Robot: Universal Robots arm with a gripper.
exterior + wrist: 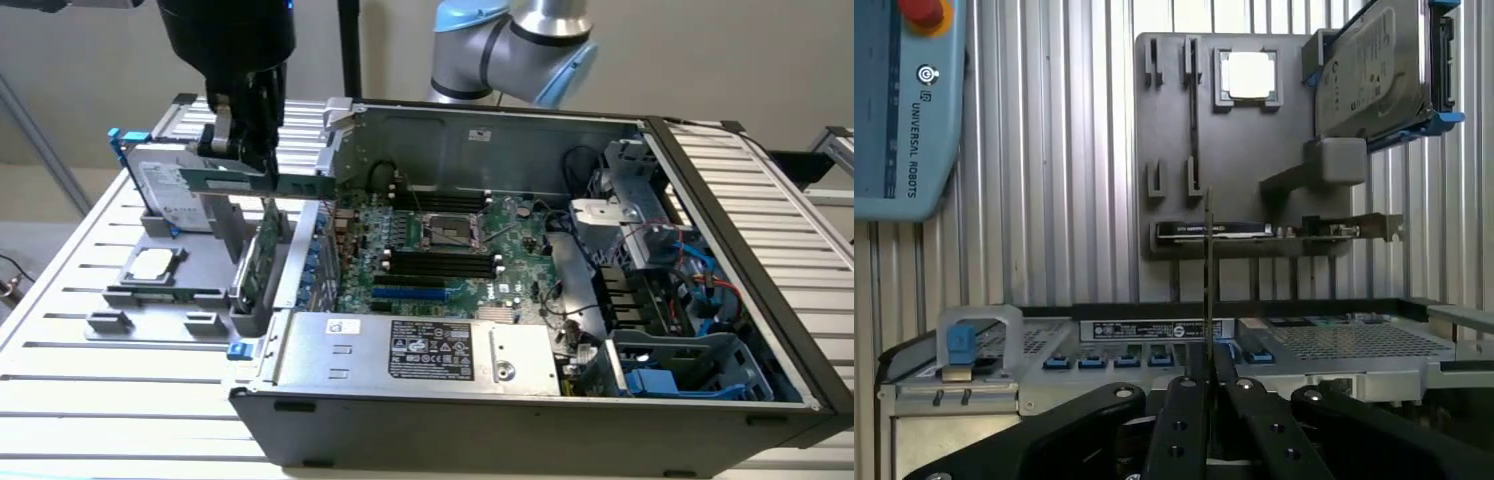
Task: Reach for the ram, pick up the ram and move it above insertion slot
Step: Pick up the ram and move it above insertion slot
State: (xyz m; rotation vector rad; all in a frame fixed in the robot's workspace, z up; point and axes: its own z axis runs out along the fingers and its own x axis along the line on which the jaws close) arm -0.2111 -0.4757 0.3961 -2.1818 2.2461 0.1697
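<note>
ram [1208,290] pinched edge-on between claw [1208,385] fingers, above holder.

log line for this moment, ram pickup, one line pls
gripper: shut on ram | ram: lifted, held edge-on above grey holder tray, beside open computer case | not yet over motherboard slots

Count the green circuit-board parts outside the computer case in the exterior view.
3: the ram held level in the gripper above the gray holder, the expansion card standing in that holder beside the case, and another ram stick in the holder's clips. Others may be hidden.
</note>
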